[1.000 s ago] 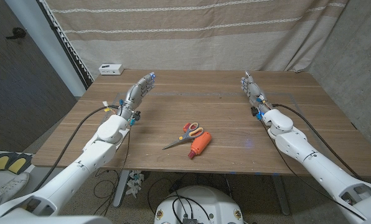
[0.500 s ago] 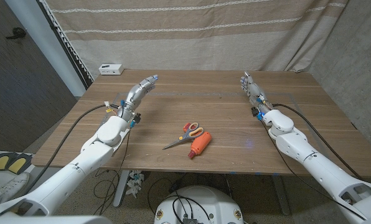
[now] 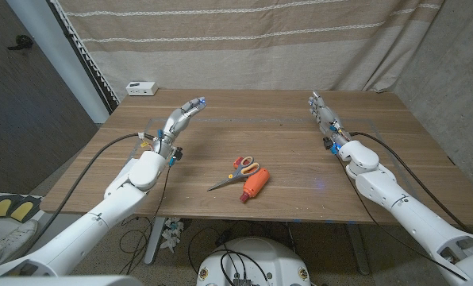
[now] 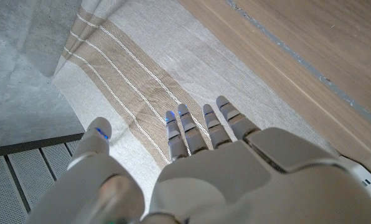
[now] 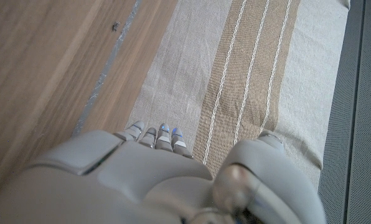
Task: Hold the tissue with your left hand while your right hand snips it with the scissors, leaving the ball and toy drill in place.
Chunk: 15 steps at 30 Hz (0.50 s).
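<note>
Scissors [image 3: 236, 173] with red and orange handles lie near the table's front middle, blades pointing to the robot's left. An orange toy drill [image 3: 254, 184] lies touching them on their right side. My left hand [image 3: 182, 116] is raised above the table's left half, fingers partly open, holding nothing; the left wrist view shows that left hand [image 4: 235, 168] empty against the curtain. My right hand [image 3: 321, 111] stands at the far right of the table, fingers extended, empty; in its wrist view the right hand [image 5: 167, 174] also holds nothing.
A small white box [image 3: 141, 87] sits at the table's far left corner. A striped beige curtain [image 3: 244, 40] hangs behind the wooden table [image 3: 244, 135]. Blue tape marks [image 3: 316, 184] dot the tabletop. Yellow-and-black pedals [image 3: 10, 208] lie on the floor at left.
My left hand has swung slightly toward the table's middle. The right arm has barely shifted. Scissors and drill have stayed put.
</note>
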Each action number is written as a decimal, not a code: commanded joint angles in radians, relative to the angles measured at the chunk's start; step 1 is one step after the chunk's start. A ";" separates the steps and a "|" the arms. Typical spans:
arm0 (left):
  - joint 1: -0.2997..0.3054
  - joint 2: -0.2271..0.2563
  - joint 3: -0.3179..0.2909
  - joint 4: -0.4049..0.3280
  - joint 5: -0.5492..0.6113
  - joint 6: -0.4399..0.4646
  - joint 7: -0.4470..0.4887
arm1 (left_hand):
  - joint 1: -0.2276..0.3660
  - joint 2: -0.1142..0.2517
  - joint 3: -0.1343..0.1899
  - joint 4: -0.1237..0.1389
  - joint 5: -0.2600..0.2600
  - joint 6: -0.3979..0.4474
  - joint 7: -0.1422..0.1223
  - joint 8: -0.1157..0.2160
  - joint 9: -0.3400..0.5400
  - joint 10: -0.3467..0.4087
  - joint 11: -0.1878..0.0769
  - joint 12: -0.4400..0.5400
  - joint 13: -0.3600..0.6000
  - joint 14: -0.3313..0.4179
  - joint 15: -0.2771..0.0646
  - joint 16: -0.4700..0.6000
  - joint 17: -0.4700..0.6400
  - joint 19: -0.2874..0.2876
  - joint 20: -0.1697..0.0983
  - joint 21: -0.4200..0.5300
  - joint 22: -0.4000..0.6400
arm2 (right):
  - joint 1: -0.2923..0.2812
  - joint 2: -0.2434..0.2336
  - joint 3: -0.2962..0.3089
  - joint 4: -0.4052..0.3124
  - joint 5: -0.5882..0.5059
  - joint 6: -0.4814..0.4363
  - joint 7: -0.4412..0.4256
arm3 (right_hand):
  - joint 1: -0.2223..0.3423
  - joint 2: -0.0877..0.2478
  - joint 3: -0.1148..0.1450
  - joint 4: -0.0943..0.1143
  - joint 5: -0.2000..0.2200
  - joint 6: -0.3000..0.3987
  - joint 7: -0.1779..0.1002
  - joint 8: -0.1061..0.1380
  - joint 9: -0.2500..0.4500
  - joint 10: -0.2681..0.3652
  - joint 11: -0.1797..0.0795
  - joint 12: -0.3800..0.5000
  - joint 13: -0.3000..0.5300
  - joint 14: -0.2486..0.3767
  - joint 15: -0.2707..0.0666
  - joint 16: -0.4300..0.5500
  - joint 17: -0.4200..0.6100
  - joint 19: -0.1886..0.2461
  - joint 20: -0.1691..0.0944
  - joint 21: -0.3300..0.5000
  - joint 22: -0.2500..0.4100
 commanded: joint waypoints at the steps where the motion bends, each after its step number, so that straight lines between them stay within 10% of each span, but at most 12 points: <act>1: 0.053 0.010 -0.015 -0.064 0.077 0.007 0.071 | 0.017 -0.002 -0.003 -0.003 0.015 0.030 0.003 0.009 -0.001 0.031 -0.002 0.011 0.001 0.020 -0.158 0.008 0.002 0.006 -0.004 0.005 0.000 | -0.003 -0.018 0.007 -0.004 0.018 0.014 0.045 | 0.002 0.002 -0.004 -0.002 0.004 -0.008 -0.001 -0.006 0.003 -0.013 -0.003 -0.002 0.002 -0.016 0.002 0.006 0.003 -0.009 0.000 0.001 0.002; 6: 0.073 0.019 -0.023 -0.086 0.102 0.013 0.086 | 0.026 -0.004 -0.004 -0.004 0.022 0.074 0.024 0.021 -0.002 0.060 0.006 0.015 -0.001 0.026 -0.161 0.006 0.001 0.012 -0.010 0.006 0.000 | 0.002 -0.017 0.008 -0.001 0.032 0.015 0.068 | -0.008 0.012 -0.003 0.005 0.003 -0.007 0.001 -0.003 0.003 -0.025 0.003 -0.004 0.002 -0.019 0.007 0.007 0.003 -0.011 -0.001 -0.001 0.003; 15: 0.108 0.043 -0.034 -0.139 0.155 0.046 0.105 | 0.034 -0.010 -0.011 -0.003 0.032 0.086 -0.035 0.018 -0.002 0.064 -0.014 0.008 -0.001 0.021 -0.157 0.002 0.002 0.004 -0.006 0.002 0.000 | -0.004 -0.031 0.005 -0.017 0.014 0.000 0.050 | -0.025 0.017 -0.007 0.015 -0.001 -0.010 0.005 -0.002 0.004 -0.032 0.008 -0.003 0.001 -0.035 0.012 0.005 0.004 -0.027 -0.002 -0.008 0.004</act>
